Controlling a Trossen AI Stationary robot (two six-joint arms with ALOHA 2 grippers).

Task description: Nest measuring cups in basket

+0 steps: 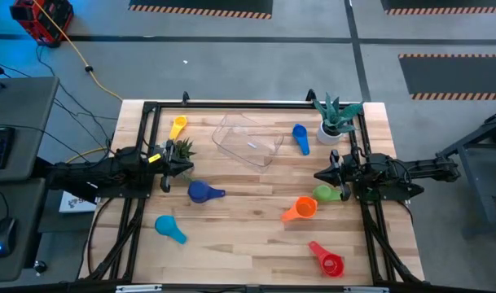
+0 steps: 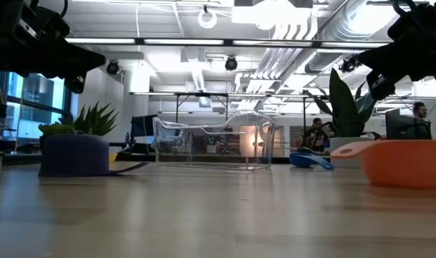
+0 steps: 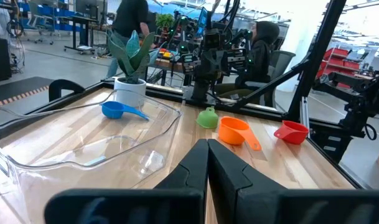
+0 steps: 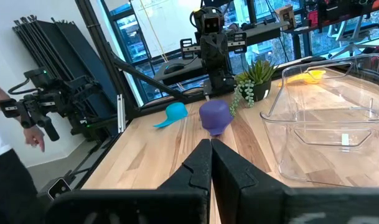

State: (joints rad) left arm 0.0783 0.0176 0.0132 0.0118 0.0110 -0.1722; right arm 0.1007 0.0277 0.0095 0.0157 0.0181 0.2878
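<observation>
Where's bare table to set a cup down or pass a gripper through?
Free: the near strip between the light blue cup and red cup, and the centre between the dark blue cup and orange cup. Crowded: by the right gripper, where the green cup sits, and around the basket.

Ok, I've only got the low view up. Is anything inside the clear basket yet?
Observer: No. From above, the basket holds no cups.
Operator: I see dark blue, blue and orange cups. Where are the others?
Observer: The yellow cup lies left of the basket. The light blue cup is front left, the red cup is front right, and the green cup sits beside the orange cup.
Operator: Are the grippers carrying anything?
Observer: No. The wrist views show the left gripper and the right gripper shut and empty.
</observation>
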